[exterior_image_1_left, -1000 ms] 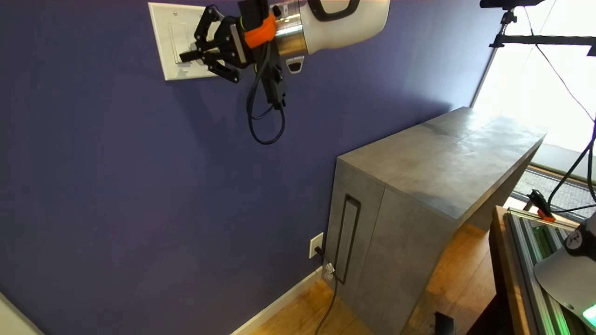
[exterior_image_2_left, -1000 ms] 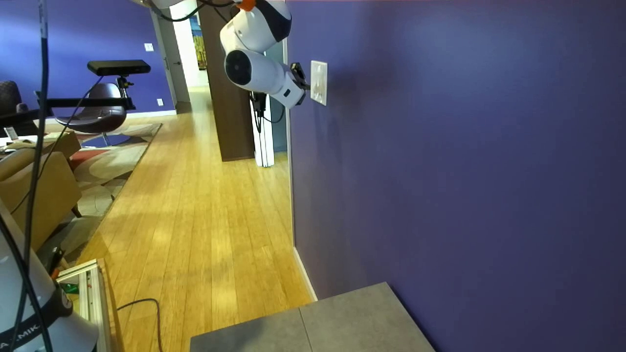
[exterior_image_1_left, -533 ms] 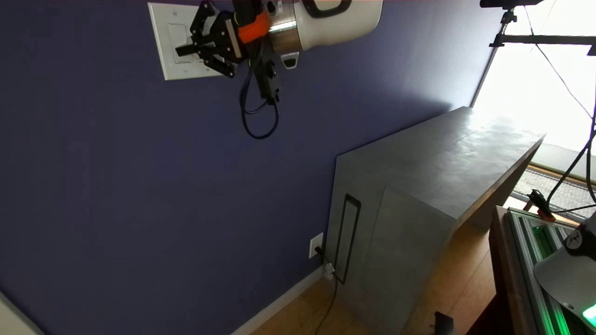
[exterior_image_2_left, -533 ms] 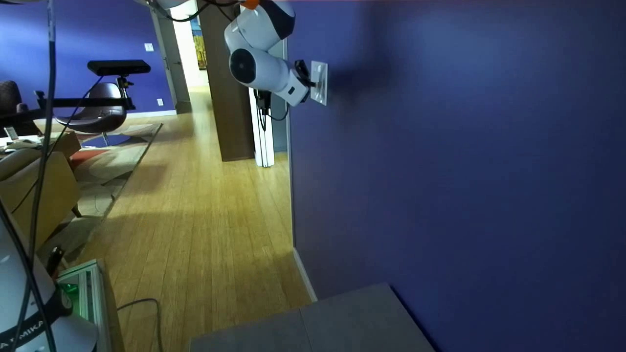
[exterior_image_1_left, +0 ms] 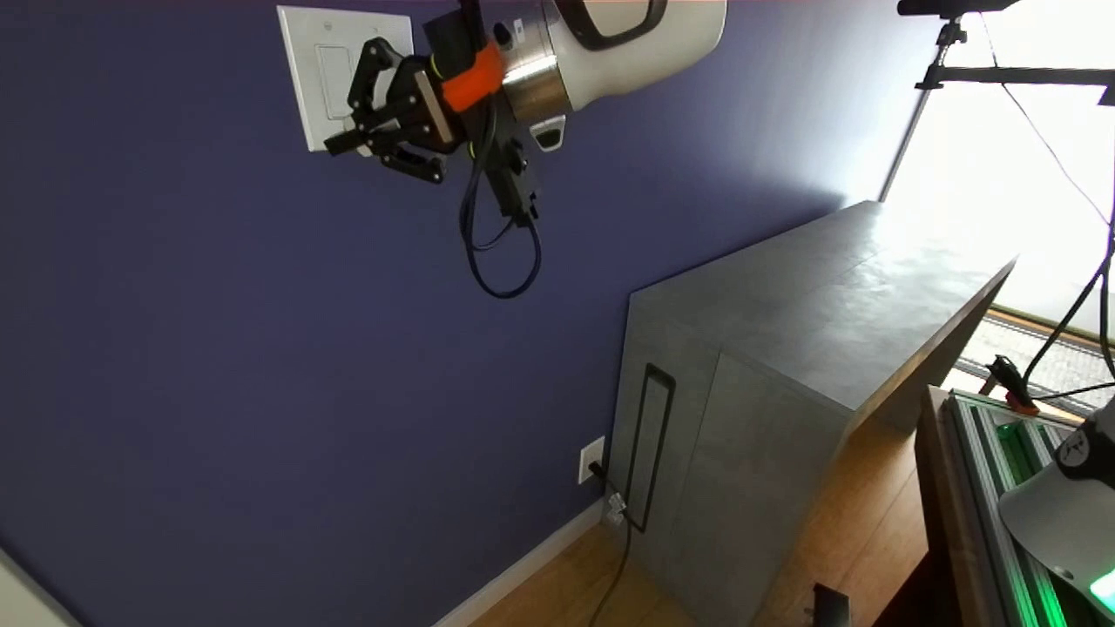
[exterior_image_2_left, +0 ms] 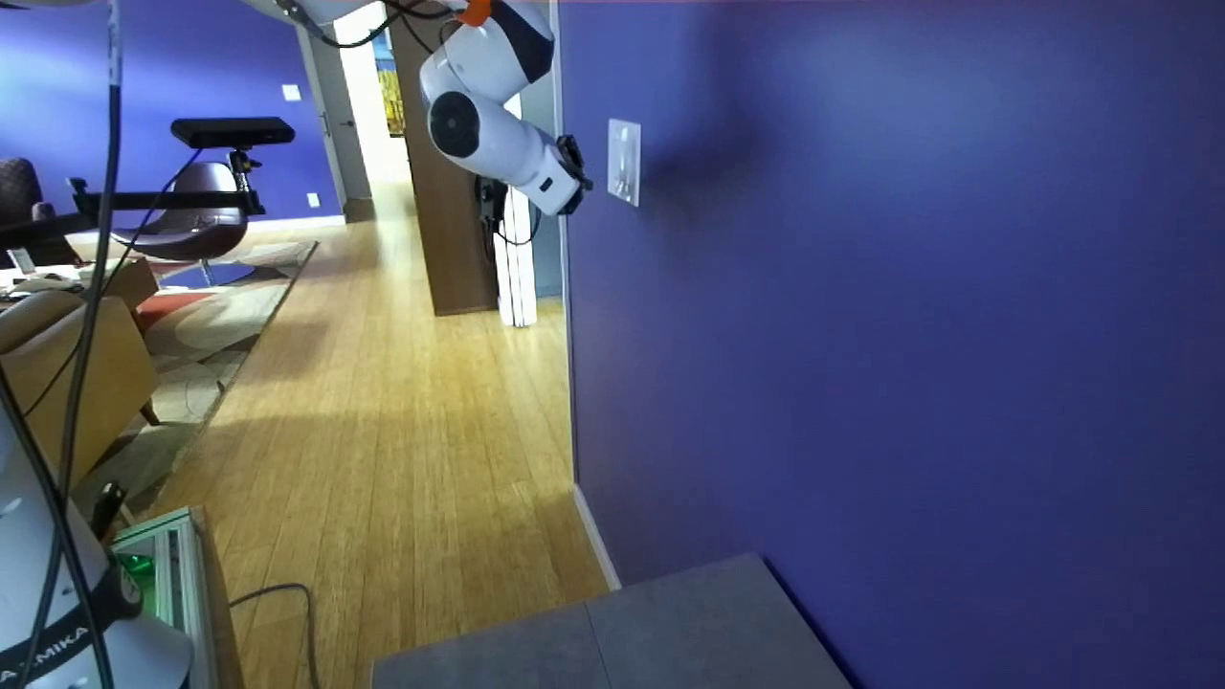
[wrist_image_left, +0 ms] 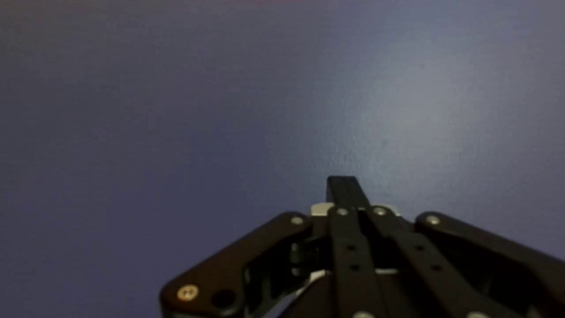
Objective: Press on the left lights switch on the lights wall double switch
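Likely our press is done: end effector (exterior_image_1_left: 344,142) pinched narrow, apart from the left rocker paddle (exterior_image_1_left: 334,80) ahead; next, retreat.

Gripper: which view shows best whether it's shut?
The wrist view: the gripper is seen close up, its fingertips side by side with no visible gap. Both exterior views show it smaller, the fingertips only a small dark stub in the second.

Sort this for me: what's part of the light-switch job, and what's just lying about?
For the job: double switch plate; left switch; robot arm; closed end effector.
Just around: grey table; small wall socket; dark chair; patterned rug.
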`<state>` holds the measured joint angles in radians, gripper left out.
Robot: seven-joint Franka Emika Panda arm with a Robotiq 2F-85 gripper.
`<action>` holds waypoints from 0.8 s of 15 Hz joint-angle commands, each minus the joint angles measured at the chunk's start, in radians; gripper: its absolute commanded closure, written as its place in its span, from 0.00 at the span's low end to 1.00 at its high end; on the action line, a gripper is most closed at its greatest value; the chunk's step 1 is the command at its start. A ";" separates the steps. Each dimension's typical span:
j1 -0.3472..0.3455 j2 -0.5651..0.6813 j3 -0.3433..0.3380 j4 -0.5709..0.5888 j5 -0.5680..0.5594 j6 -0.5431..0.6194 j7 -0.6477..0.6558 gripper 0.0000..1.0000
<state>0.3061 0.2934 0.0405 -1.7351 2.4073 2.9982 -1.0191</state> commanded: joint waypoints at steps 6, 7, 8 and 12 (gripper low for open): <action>-0.089 -0.188 0.329 -0.363 -0.657 0.149 0.523 0.47; -0.022 -0.203 0.262 -0.412 -0.726 0.143 0.576 0.41; -0.020 -0.211 0.260 -0.441 -0.805 0.170 0.613 0.33; -0.033 -0.234 0.217 -0.608 -1.094 0.194 0.785 0.06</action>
<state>0.2666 0.1123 0.3014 -2.1990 1.5093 3.1841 -0.3804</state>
